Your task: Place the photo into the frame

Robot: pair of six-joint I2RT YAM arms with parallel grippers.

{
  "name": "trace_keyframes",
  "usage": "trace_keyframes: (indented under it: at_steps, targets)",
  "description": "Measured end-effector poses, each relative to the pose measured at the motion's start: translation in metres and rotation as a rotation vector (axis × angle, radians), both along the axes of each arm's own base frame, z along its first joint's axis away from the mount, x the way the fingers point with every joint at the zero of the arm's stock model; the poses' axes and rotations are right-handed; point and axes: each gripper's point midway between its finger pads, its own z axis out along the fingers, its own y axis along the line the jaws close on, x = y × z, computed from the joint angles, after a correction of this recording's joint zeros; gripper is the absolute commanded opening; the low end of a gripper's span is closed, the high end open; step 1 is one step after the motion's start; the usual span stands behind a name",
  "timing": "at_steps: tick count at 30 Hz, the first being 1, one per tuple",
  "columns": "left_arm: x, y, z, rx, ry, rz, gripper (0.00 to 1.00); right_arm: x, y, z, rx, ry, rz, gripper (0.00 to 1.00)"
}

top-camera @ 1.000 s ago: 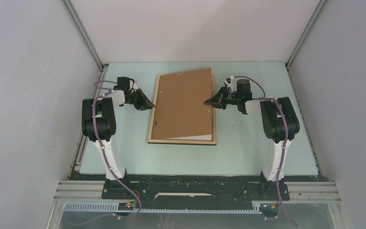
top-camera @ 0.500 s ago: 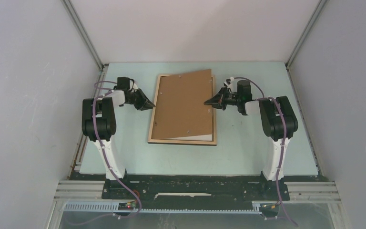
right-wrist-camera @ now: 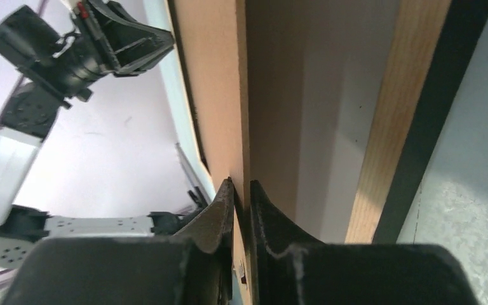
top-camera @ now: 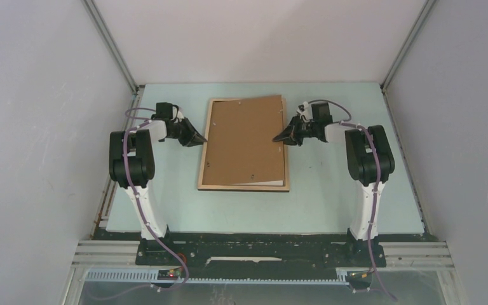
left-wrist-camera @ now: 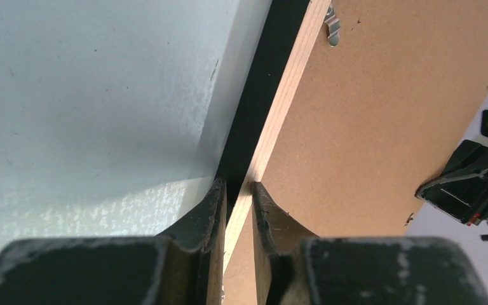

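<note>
Brown board (top-camera: 244, 140) hides most of the photo (top-camera: 264, 183); I see only a white sliver by the near rim of the frame (top-camera: 241, 188), mid-table (top-camera: 330, 203). The left gripper (left-wrist-camera: 236, 190) pinches the frame's left rim. The right gripper (right-wrist-camera: 241, 190) narrowly straddles the board's edge, and I can't tell if it grips.

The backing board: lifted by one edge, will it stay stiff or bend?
Probably fairly stiff: the backing board is tilted, its raised edge straight between the fingers of the right gripper. It looks thin, so likely light, perhaps sagging slightly. Skewed on the frame, it may slide when pushed.
</note>
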Motion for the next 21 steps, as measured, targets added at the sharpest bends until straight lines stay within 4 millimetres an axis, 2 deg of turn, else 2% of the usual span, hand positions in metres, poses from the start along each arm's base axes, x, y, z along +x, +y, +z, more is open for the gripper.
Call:
trace_keyframes:
  at_steps: [4,6,9,16,21]
  targets:
    - [0.001,0.0,0.0,0.002,-0.006,0.001,0.19,0.006,0.001,0.003,-0.127,-0.013,0.019,0.34]
    - [0.001,0.001,0.0,0.003,-0.006,0.002,0.19,0.006,0.001,-0.003,-0.204,-0.018,0.022,0.37]
    - [0.001,0.0,0.0,0.002,-0.006,0.0,0.19,-0.001,-0.001,-0.014,-0.314,0.0,0.033,0.44]
    - [0.0,-0.005,0.001,-0.003,-0.005,-0.011,0.19,-0.021,-0.009,-0.032,-0.49,0.043,0.065,0.68]
    - [-0.001,-0.008,0.001,-0.01,-0.001,-0.014,0.19,-0.019,-0.017,-0.017,-0.601,0.003,0.071,0.78]
